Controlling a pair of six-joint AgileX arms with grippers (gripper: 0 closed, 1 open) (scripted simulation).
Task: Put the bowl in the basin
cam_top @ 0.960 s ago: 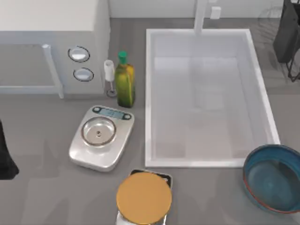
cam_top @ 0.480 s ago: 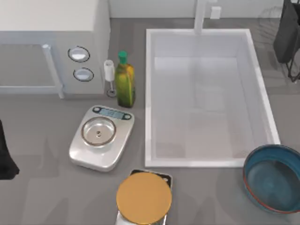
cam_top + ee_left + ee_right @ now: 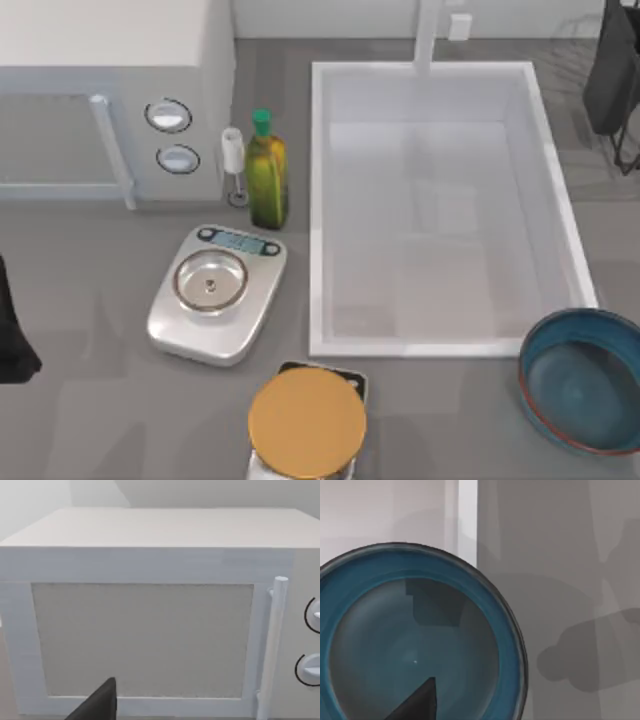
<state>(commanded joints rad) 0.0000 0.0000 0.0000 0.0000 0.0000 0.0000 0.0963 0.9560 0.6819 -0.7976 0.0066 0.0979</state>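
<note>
The dark teal-blue bowl stands upright on the grey counter at the front right, just outside the near right corner of the basin. The white rectangular basin takes up the middle right, with nothing inside it. My right arm is out of the top view, its gripper near the bowl. In the right wrist view the bowl lies directly below, beside the basin rim, and a dark part of my right gripper juts over its inside. My left arm is parked at the left edge.
A white appliance with two knobs stands at the back left, facing my left wrist camera. A green bottle, a silver scale and an orange disc lie left of the basin. A tap rises behind it.
</note>
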